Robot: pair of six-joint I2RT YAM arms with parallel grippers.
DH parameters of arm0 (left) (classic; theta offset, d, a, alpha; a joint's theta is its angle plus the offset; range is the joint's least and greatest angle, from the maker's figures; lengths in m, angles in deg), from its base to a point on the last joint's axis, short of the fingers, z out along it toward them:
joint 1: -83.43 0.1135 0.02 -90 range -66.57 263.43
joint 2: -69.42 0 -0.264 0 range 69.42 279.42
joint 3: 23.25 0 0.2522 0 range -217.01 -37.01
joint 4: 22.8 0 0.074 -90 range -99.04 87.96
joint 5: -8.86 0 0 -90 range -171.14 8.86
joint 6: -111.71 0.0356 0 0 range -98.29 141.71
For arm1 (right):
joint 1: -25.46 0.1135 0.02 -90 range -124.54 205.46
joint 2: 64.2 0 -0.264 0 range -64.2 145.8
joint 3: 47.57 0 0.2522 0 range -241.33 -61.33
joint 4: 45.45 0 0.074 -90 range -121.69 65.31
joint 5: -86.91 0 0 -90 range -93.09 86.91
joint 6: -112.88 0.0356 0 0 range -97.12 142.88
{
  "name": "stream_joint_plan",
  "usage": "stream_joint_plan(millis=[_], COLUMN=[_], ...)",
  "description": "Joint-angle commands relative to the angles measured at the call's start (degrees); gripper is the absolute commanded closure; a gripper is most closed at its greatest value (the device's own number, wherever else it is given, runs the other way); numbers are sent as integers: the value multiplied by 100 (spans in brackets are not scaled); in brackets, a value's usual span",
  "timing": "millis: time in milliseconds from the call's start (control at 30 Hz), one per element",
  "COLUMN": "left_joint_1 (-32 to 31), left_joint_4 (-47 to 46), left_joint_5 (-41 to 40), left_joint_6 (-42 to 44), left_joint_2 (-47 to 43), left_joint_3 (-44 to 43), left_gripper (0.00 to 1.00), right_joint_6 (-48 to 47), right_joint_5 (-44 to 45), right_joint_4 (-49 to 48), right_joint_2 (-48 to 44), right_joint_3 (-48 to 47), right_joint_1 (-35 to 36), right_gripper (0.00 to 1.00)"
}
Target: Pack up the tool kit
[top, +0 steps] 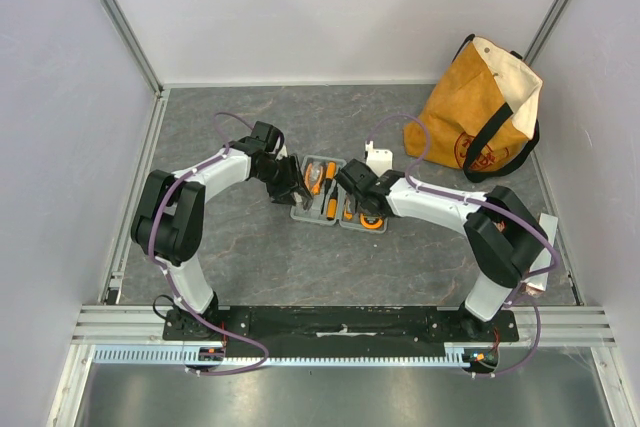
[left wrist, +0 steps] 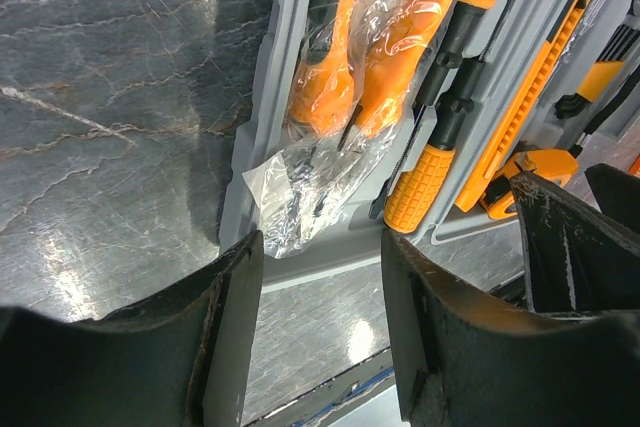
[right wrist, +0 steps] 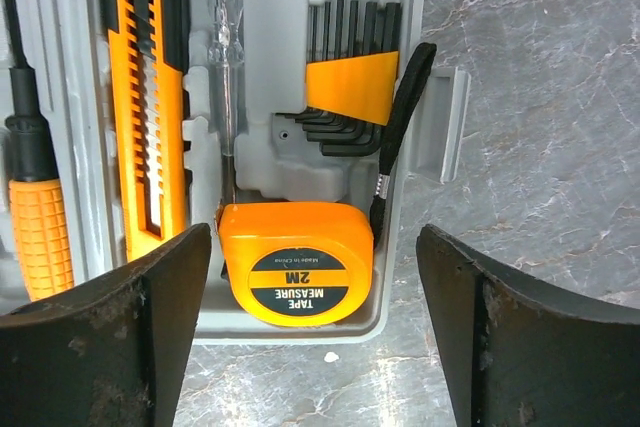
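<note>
The grey tool kit case (top: 312, 213) lies open in the middle of the table, orange-and-black tools in its slots. My left gripper (top: 291, 190) hovers over its left half, open and empty. In the left wrist view (left wrist: 322, 332) it is just off the case's near edge, by plastic-wrapped orange pliers (left wrist: 385, 57) and a screwdriver (left wrist: 425, 182). My right gripper (top: 354, 195) is open and empty over the right half. The right wrist view (right wrist: 315, 332) shows the orange tape measure (right wrist: 296, 261), a utility knife (right wrist: 148, 97) and hex keys (right wrist: 350, 82) seated in the case.
A tan canvas bag (top: 478, 112) with black straps stands at the back right. Grey walls close the table on three sides.
</note>
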Motion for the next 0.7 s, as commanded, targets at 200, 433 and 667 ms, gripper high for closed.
stream_joint_plan(millis=[200,433,667], left_joint_1=[65,109,100], left_joint_4=[-93,48,127], left_joint_5=[-79,-264,-281], left_joint_6=[-96,-167,-193], left_joint_2=[-11,68,200], left_joint_3=[5,67,32], left_gripper=[43,45,49], right_joint_6=[-207,-629,-664], right_joint_5=[38,-182,-376], right_joint_4=[349,208,488], right_joint_2=[-13,285,567], right_joint_3=[-577,-533,-498], right_joint_1=[10,10,1], right_gripper=[24,37,41])
